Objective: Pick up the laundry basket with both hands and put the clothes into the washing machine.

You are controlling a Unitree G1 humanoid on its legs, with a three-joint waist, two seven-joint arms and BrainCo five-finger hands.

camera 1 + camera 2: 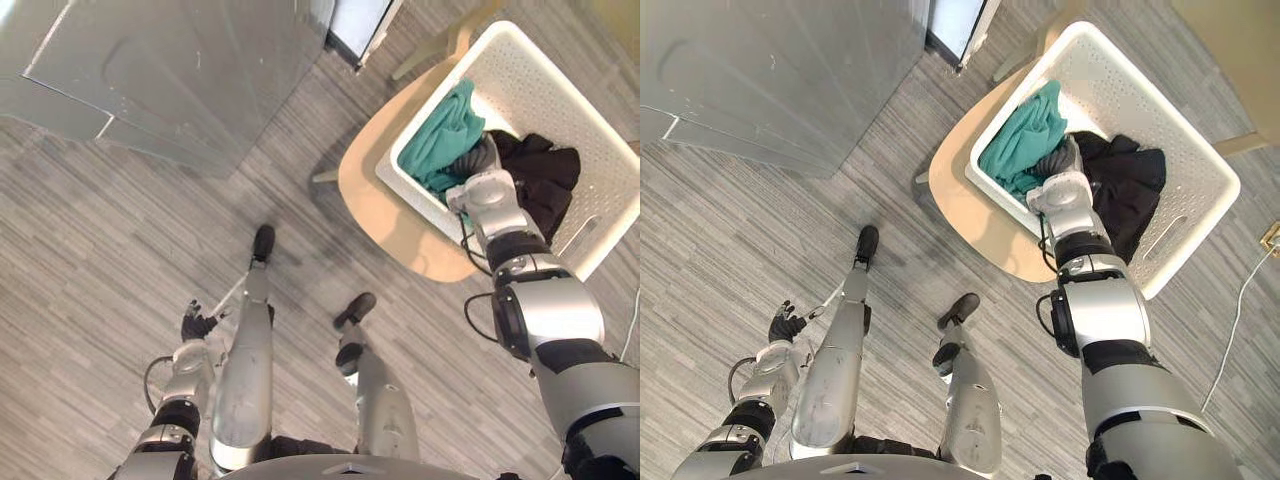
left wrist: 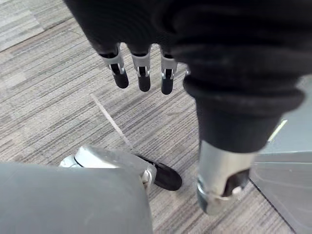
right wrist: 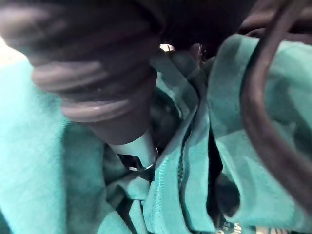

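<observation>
A grey metal washing machine stands on the floor. Beside it, a round wooden seat carries the white laundry basket, which holds a teal garment and a black garment. The right hand is buried in the teal cloth, so I cannot tell its grip. The left hand hangs low with its fingers relaxed.

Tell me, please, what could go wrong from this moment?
1. The right hand is deep in the teal garment, not on the white basket; a pull may drag clothes out onto the floor.
2. The left hand hangs low, far from the basket, so a one-sided pull could tip it off the wooden seat.
</observation>
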